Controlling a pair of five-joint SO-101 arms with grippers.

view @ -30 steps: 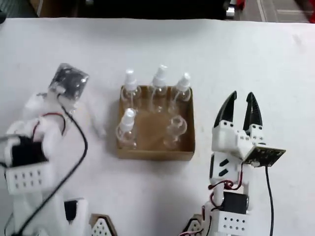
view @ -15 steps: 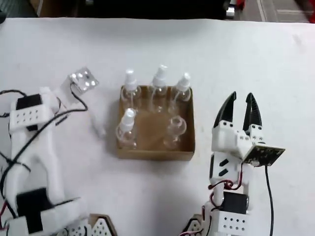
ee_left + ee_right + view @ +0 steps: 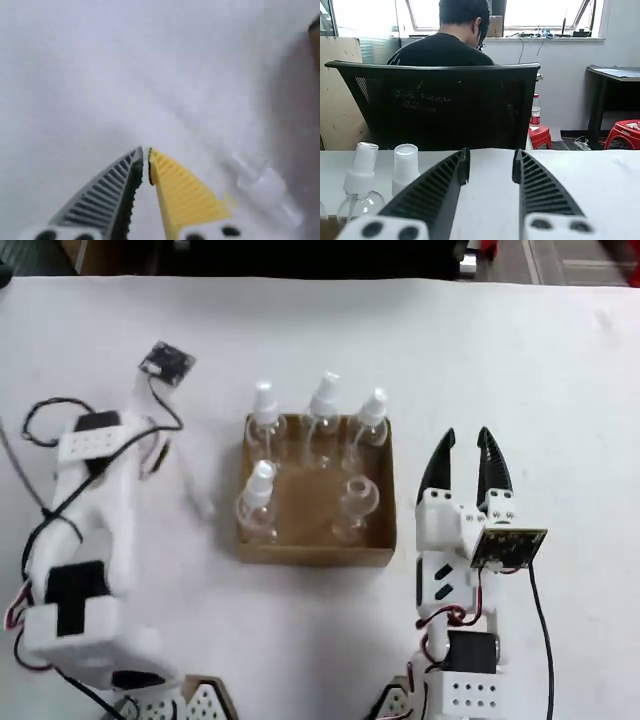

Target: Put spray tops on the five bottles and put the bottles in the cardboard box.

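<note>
Motion comes mostly from the left arm, which has swung outward at 9 o'clock of the cardboard box [image 3: 315,555], its left claw [image 3: 145,156] pinched shut, empty, over the table [image 3: 500,340]. The right claw [image 3: 465,440], narrowly parted and empty, has edged closer at 3 o'clock. The five bottles [image 3: 322,425] stand boxed; the 5 o'clock bottle [image 3: 357,500] looks uncapped, so I judge one top remains to be fitted.

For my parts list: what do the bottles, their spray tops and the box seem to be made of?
The box looks like matte brown cardboard: dull, thin walls. The bottles look like clear glossy plastic, perhaps glass: its floor shows through them. The spray tops look like smooth opaque white plastic.
</note>
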